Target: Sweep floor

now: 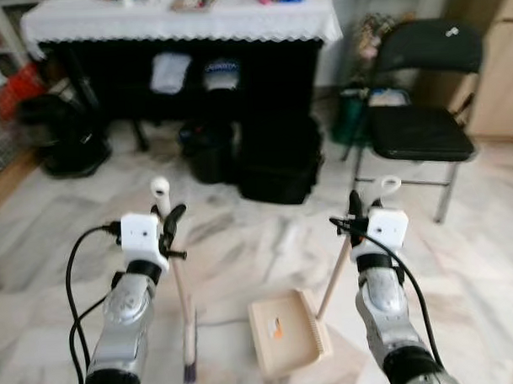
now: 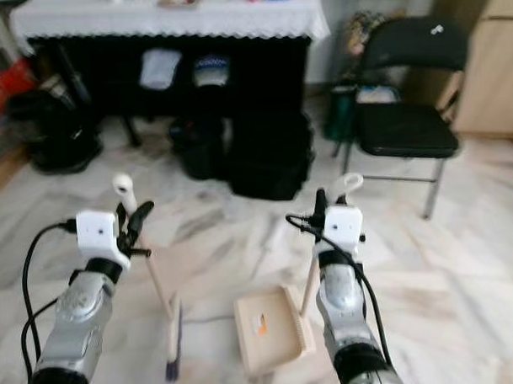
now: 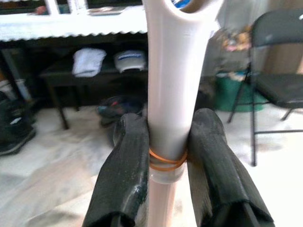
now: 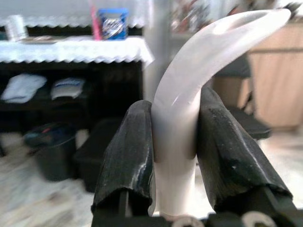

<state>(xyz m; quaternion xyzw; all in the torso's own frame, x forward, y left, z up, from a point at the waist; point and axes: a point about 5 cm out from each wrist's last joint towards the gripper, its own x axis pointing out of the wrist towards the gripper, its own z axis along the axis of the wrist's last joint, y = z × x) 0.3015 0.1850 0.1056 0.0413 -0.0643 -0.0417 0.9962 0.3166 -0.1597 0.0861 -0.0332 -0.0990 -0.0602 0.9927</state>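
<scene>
My left gripper (image 3: pixel 165 156) has its two black fingers (image 3: pixel 125 175) clamped on the pale plastic grip of the wooden-handled broom (image 1: pixel 177 271), just above an orange rubber band. My right gripper (image 4: pixel 174 142) is closed the same way on the curved white handle end of the beige plastic dustpan (image 1: pixel 287 332); its fingers (image 4: pixel 128 156) press both flanks of it.

From my head cameras, the broom's stick slopes down from my left hand to a dark bristle head (image 1: pixel 189 354) resting on the white marbled floor (image 1: pixel 241 235), just left of the dustpan. The dustpan sits flat on the floor between my arms, its stick rising to my right hand, and a small orange scrap (image 1: pixel 278 330) lies in its tray.

To do this stroke well, I judge I should keep the dustpan's open lip pressed to the floor and pin it steady with my right arm, so nothing slips beneath. The bristles should stay in contact and travel in short, low pulls toward the pan, not flicks that would scatter bits across the smooth marble. My hold is high on both sticks, so leverage is poor; slow moves should keep either handle from twisting between my fingers.

Beyond stand a black folding chair (image 1: pixel 422 110) and a worktop with a white lace cloth (image 1: pixel 183 22), well apart from my sweep.
</scene>
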